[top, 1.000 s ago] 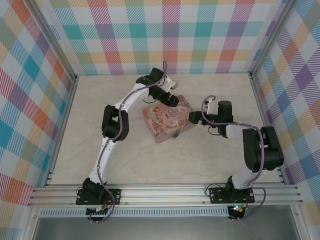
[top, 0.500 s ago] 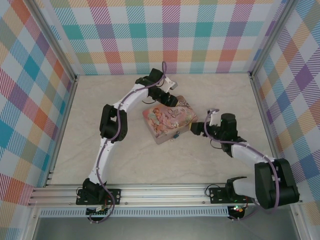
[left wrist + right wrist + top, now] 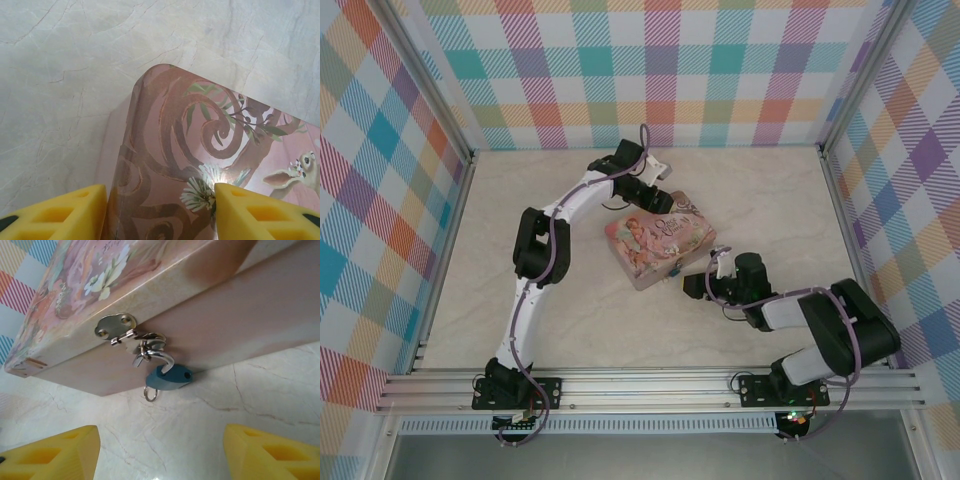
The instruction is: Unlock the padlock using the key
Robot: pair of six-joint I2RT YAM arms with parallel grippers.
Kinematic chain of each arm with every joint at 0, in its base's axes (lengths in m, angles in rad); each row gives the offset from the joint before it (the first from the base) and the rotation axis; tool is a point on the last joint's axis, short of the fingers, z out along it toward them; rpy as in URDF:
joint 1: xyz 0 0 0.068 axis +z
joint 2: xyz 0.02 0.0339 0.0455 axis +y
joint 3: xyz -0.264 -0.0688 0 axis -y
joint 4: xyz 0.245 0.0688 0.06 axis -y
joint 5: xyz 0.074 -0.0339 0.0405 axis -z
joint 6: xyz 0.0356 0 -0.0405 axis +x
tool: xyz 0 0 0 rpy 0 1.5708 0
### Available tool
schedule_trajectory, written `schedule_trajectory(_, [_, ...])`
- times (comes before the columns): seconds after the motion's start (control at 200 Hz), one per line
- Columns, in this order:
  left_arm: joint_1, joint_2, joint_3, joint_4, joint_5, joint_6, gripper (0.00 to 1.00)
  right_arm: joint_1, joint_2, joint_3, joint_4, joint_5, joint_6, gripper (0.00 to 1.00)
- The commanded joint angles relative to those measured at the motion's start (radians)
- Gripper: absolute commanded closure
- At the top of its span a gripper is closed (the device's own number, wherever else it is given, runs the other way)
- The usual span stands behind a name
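The only legible text was the cursive title on the tin lid in the top view, which seemed to read 'Once Upon a Time'. The illustrated lid of the pink tin (image 3: 658, 243) carried a few dark curling strokes near its upper edge in the right wrist view. These were possibly script lettering, but too cropped and blurred to read.

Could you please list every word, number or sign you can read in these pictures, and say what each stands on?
Only one text can be read.
On the tin lid: a cursive title that seems to read 'Once Upon a Time'.
On the padlock: no marking visible.
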Motion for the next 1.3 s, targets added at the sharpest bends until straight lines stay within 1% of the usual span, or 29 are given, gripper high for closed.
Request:
schedule_trajectory(0.0, [0.015, 0.000, -0.041, -0.048, -0.097, -0.001, 0.45, 0.012, 0.054, 0.030, 0.172, -0.026, 0.011, 0.34])
schedule_trajectory(0.255, [0.015, 0.016, -0.031, -0.045, -0.093, -0.005, 0.47, 0.011, 0.111, 0.041, 0.240, -0.006, -0.004, 0.31])
schedule_trajectory(0.49, [0.015, 0.039, 0.004, -0.073, -0.093, 0.012, 0.47, 0.012, 0.210, 0.067, 0.333, -0.038, 0.031, 0.31])
schedule_trajectory(0.705, [0.015, 0.039, -0.001, -0.060, -0.090, 0.002, 0.48, 0.013, 0.248, 0.103, 0.342, -0.081, 0.043, 0.31])
schedule_trajectory(1.05, [0.015, 0.033, -0.005, -0.058, -0.092, -0.005, 0.49, 0.025, 0.295, 0.118, 0.419, -0.153, 0.078, 0.39])
schedule_trajectory(1.295, [0.015, 0.030, -0.009, -0.058, -0.092, -0.005, 0.50, 0.026, 0.295, 0.109, 0.445, -0.165, 0.095, 0.44])
